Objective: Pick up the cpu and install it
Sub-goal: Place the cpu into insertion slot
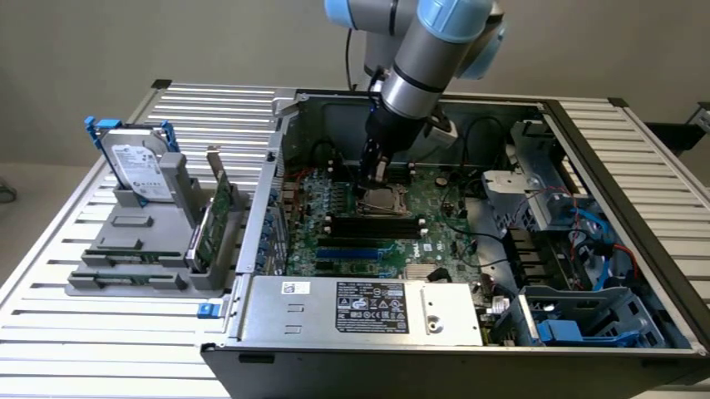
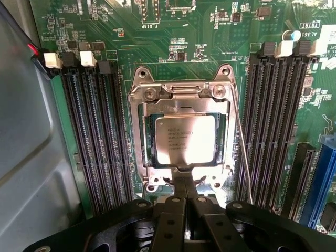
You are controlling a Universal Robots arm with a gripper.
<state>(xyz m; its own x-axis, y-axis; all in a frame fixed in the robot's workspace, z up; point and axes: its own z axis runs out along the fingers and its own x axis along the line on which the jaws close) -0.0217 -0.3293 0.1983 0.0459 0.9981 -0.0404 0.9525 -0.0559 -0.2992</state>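
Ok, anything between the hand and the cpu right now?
Just a narrow strip of the socket's frame in the wrist view: the hand stops just short of the edge nearest it of the cpu, which lies flat inside the socket's metal frame. A small gap shows between them.

The cpu (image 2: 185, 139) has a shiny, smooth metal top. The socket frame (image 2: 137, 131) is bright bare metal; the gripper (image 2: 185, 177) is matt black.

Soft, even room light, with no hard shadows.
Glare whitens the cpu (image 2: 185, 139) — the computer case (image 1: 444, 374) is dimmer inside.
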